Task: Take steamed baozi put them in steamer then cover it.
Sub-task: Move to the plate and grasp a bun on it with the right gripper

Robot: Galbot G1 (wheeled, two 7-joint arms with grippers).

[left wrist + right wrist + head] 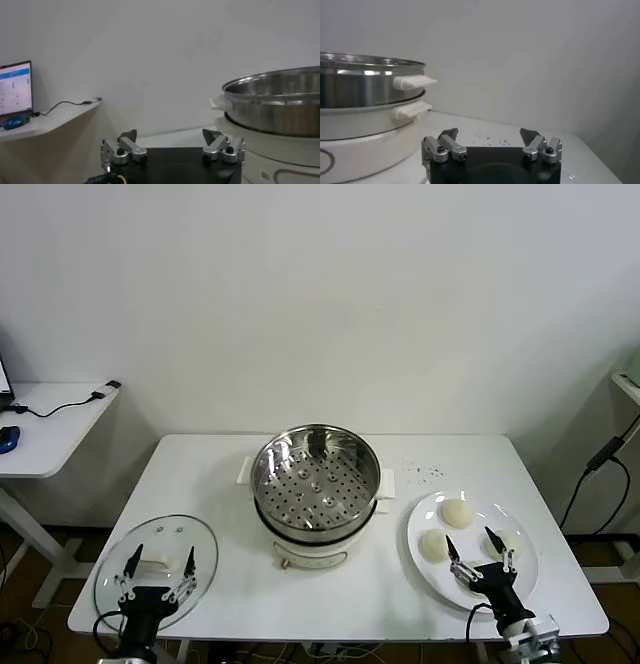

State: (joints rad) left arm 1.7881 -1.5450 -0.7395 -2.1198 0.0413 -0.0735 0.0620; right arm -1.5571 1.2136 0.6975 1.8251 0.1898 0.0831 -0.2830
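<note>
The steamer (316, 489), a shiny steel pot with a perforated tray and nothing in it, stands mid-table; it also shows as the steamer (280, 107) in the left wrist view and the steamer (365, 95) in the right wrist view. Three steamed baozi lie on a white plate (490, 509) at the right: one baozi (457, 513), another (433, 545) and a third (507, 542) partly behind a finger. The glass cover (160, 536) lies flat at the front left. My left gripper (162, 556) (170, 134) hovers open over the cover. Open too, my right gripper (470, 539) (489, 133) sits above the plate's near half.
A side desk (50, 424) with a cable and a blue mouse stands to the left; its screen (15, 87) shows in the left wrist view. Dark specks (425, 472) dot the table behind the plate. Plate and cover lie close to the table's front edge.
</note>
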